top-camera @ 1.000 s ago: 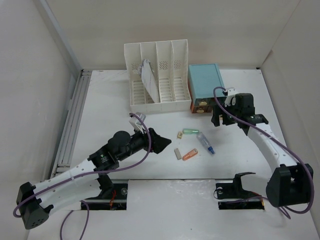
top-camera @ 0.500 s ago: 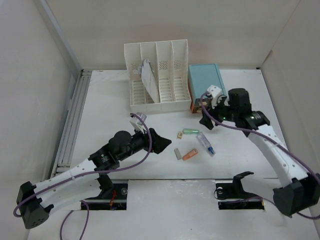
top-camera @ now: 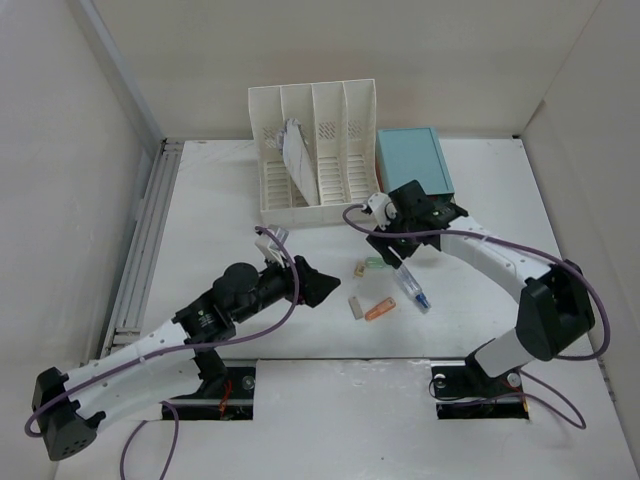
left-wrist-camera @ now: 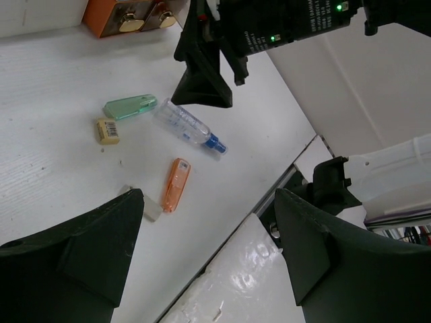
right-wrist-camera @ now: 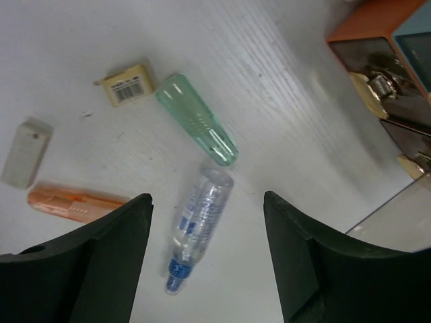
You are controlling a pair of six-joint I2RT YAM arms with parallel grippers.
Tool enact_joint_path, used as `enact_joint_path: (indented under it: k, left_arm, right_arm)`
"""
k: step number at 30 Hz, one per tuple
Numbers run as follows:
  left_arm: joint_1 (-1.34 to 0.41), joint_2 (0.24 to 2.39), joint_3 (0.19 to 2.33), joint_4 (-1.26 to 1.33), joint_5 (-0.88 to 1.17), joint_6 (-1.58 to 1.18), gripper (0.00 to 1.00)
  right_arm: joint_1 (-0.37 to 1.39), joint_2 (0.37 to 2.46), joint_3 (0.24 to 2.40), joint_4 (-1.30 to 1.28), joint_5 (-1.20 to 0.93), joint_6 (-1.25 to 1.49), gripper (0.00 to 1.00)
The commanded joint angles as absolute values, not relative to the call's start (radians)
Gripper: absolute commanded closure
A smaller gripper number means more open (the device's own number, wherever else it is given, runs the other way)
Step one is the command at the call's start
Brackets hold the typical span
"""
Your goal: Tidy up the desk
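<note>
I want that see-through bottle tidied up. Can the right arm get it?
Probably yes. The right fingers are open above the see-through bottle, one on each side, with nothing over it. The green tube lies close to its end, so it might get bumped.

White slotted plastic file rack (top-camera: 318, 150) stands left of light-blue drawer box (top-camera: 412, 165) at flat white desk (top-camera: 220, 200) rear; clear plastic bottle (top-camera: 413, 290) lies before them.

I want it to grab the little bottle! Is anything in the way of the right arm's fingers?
Nothing visible is. The right arm's fingers hang open right over the bottle. The green tube lies beside it, not across it.
</note>
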State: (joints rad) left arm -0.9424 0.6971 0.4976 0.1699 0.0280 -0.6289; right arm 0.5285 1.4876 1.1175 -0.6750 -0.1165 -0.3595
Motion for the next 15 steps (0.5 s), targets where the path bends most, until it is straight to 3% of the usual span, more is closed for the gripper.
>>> enact_joint_path:
  k: [1, 15]
  left_arm:
    - [-0.948, 0.670, 0.528, 0.189, 0.015, -0.614, 0.24]
    - [-0.948, 0.620, 0.518, 0.150, -0.003, -0.604, 0.24]
  right_arm:
    - [0.549, 1.522, 1.173, -0.696, 0.060, -0.322, 0.27]
    - [0.569, 1.647, 1.258, -0.883, 0.126, -0.299, 0.28]
